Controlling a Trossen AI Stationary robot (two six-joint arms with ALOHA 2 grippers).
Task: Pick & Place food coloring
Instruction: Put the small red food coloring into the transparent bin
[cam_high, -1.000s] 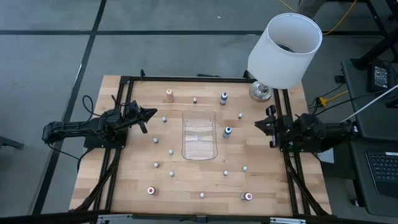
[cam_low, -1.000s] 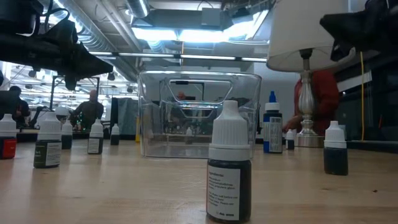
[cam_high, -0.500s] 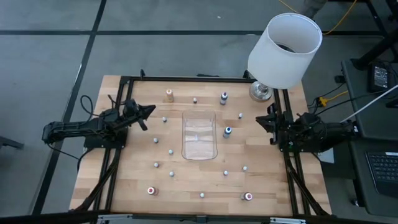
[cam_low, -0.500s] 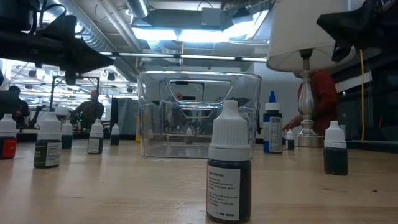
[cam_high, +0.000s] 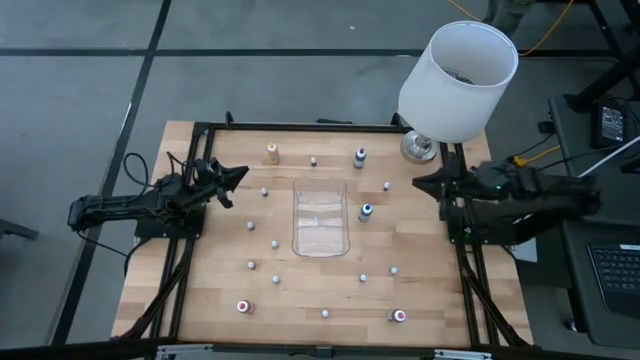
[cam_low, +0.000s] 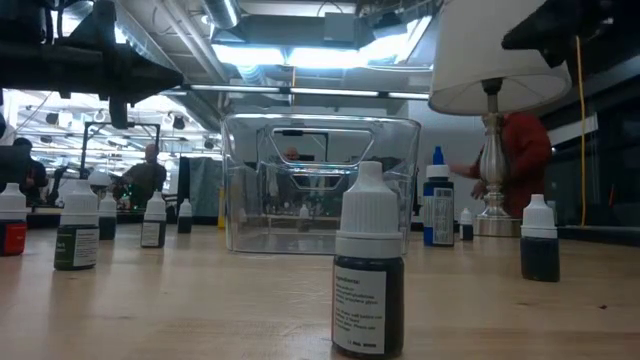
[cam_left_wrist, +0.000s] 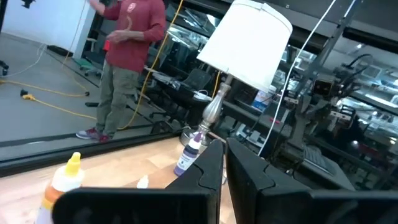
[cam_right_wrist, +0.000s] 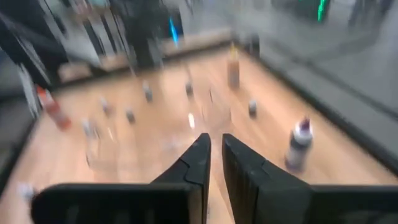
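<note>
Food coloring bottles (cam_high: 275, 244) lie scattered around the clear tray (cam_high: 320, 218) mid-worktop (cam_high: 210, 300) — both end effectors, left (cam_high: 238, 175) and right (cam_high: 420, 183), pressed together, empty, hover near opposite worktop edges, well apart from the tray.

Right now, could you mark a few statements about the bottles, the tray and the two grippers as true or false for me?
1. The clear tray holds several bottles. False: it is empty, and the bottles stand around it on the table.
2. The left gripper is shut and holds nothing. True.
3. The right gripper grips a blue-capped bottle. False: it is shut and empty, near the lamp.
4. A blue-capped bottle stands just beside the tray. True.
5. The lamp lies tipped over. False: it stands upright at the far right corner.
</note>
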